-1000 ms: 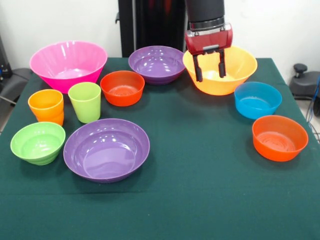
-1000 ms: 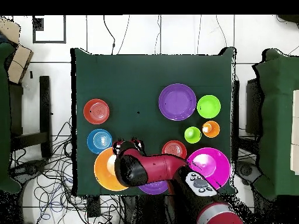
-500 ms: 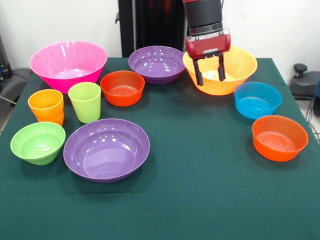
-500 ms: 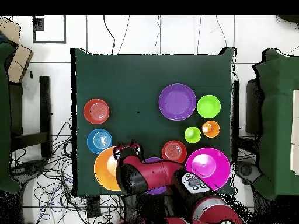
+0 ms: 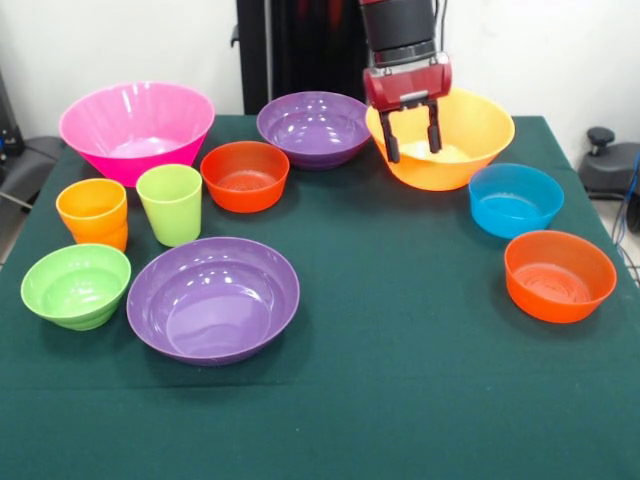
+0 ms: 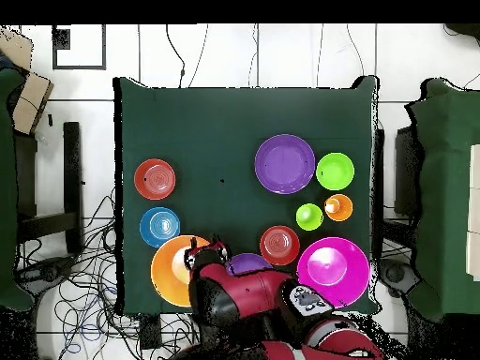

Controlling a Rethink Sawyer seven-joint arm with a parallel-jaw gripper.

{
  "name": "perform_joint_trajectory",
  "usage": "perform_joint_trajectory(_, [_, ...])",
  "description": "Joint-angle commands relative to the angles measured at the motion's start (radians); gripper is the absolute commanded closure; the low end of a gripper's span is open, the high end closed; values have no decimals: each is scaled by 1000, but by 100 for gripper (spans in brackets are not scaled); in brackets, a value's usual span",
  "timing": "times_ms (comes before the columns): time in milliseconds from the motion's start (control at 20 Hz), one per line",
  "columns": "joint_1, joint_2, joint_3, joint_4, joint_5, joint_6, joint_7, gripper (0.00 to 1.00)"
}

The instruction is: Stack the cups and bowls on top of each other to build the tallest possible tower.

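My gripper point(image 5: 413, 150) hangs open and empty over the left rim of the large yellow-orange bowl point(image 5: 470, 140), at the table's far side; from overhead the gripper point(image 6: 208, 251) is at that bowl's point(image 6: 169, 272) edge. Every bowl and cup stands alone on the cloth, and no tower shows. A purple bowl point(image 5: 314, 128) sits left of the gripper, then a red-orange bowl point(image 5: 245, 175) and the pink bowl point(image 5: 137, 128). The orange cup point(image 5: 93, 213) and green cup point(image 5: 170, 203) stand side by side at the left.
A small green bowl point(image 5: 76, 285) and a wide purple bowl point(image 5: 213, 298) sit at the front left. The blue bowl point(image 5: 515, 198) and another red-orange bowl point(image 5: 559, 275) sit at the right. The green cloth point(image 5: 400, 380) covers the table.
The arm has drawn back toward its base, and the gripper has shifted slightly left along the yellow-orange bowl's rim. It stays open. No bowl or cup has moved.
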Motion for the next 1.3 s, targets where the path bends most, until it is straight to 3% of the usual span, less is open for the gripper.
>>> perform_joint_trajectory(50, [45,-17,-5,55,-53,-31,127,0])
perform_joint_trajectory(300, [106,-12,-58,54,-48,-63,118,0])
perform_joint_trajectory(500, [169,74,-125,14,-29,-159,120,0])
perform_joint_trajectory(800, [136,147,-103,-53,-79,-164,111,0])
perform_joint_trajectory(1000, [101,47,-41,-77,-145,39,25,0])
perform_joint_trajectory(1300, [-57,-56,209,-68,-263,311,-86,0])
